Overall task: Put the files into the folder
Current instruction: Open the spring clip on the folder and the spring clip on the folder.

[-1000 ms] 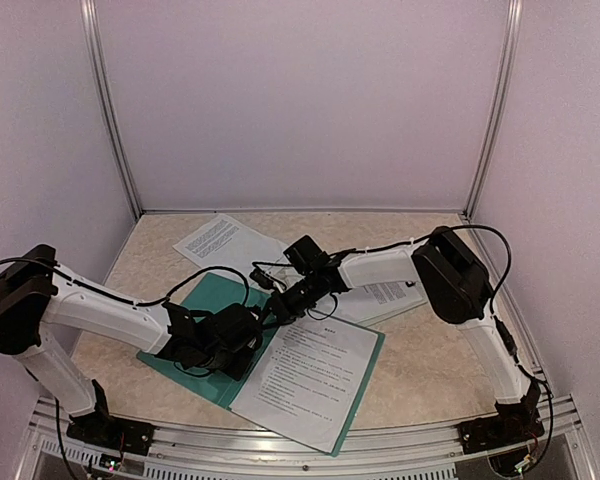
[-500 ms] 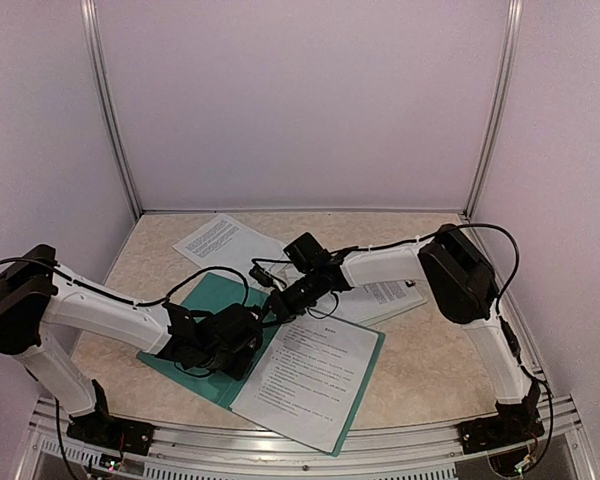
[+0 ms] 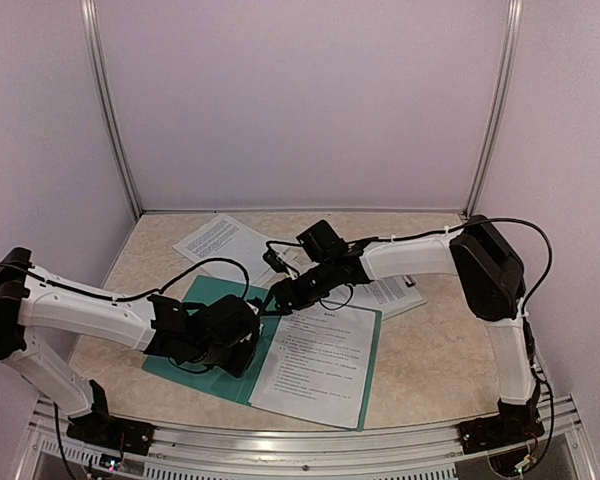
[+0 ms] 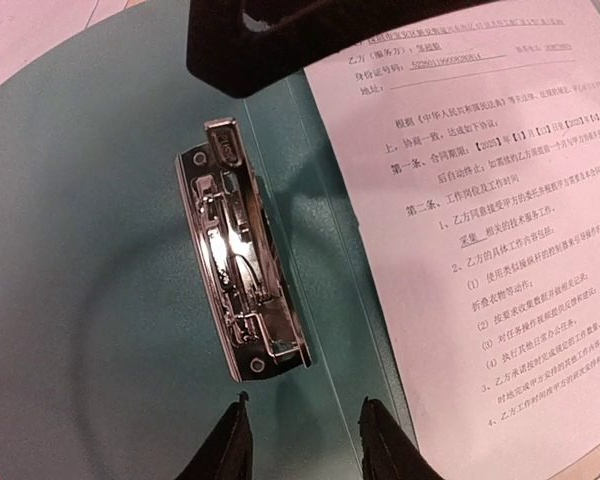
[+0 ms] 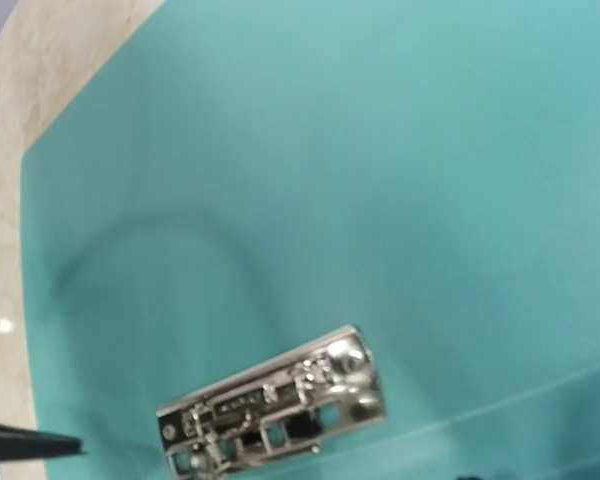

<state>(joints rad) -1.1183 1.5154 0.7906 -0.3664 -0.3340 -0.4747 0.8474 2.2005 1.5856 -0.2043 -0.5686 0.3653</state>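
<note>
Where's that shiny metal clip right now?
In the left wrist view, the silver clip sits on the folder, on its left leaf beside the fold, the printed sheet just right of it.

**A:** How many papers do you count on the table point(image 3: 435, 372)?

**B:** I count one printed sheet point(image 3: 320, 362) in the lower middle, one loose sheet point(image 3: 218, 243) at upper left, and an overlapping pile point(image 3: 395, 296) right of centre that I can't separate.

**A:** Folders?

**B:** One folder point(image 3: 205, 290), with one metal clip point(image 4: 238, 255) in it.
</note>
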